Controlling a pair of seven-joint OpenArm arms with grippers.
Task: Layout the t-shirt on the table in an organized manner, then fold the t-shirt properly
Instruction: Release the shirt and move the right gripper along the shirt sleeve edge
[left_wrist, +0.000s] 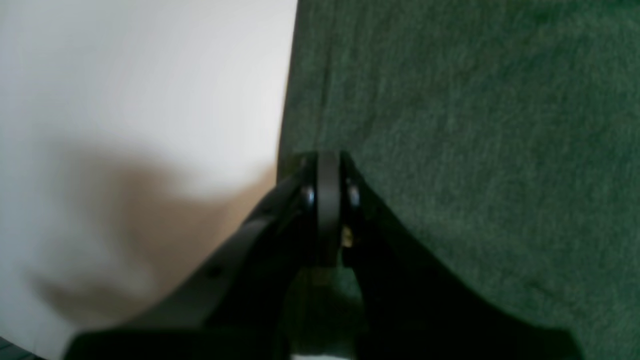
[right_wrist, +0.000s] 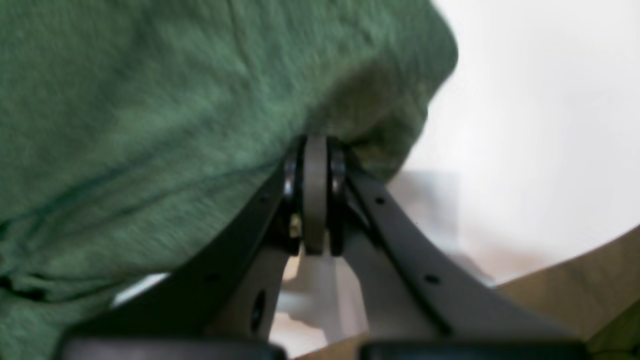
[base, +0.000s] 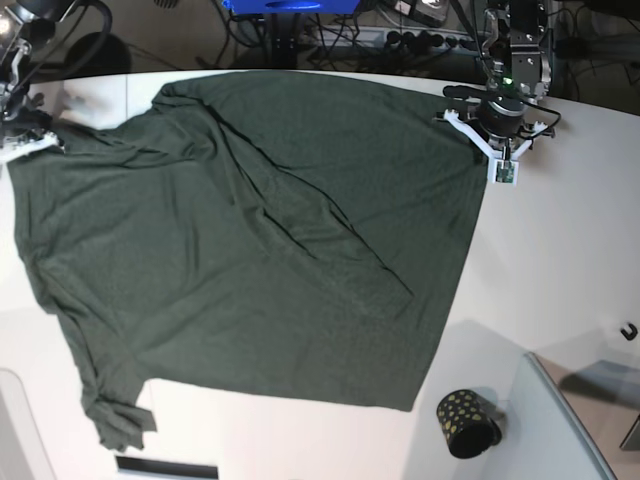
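Dark green t-shirt (base: 260, 250) lies spread, wrinkled, across the white table (base: 560, 250).

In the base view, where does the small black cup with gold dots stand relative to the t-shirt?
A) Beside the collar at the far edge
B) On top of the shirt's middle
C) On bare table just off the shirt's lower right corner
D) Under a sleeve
C: the black cup lies on the white table, just past the lower right corner of the t-shirt, apart from the fabric.
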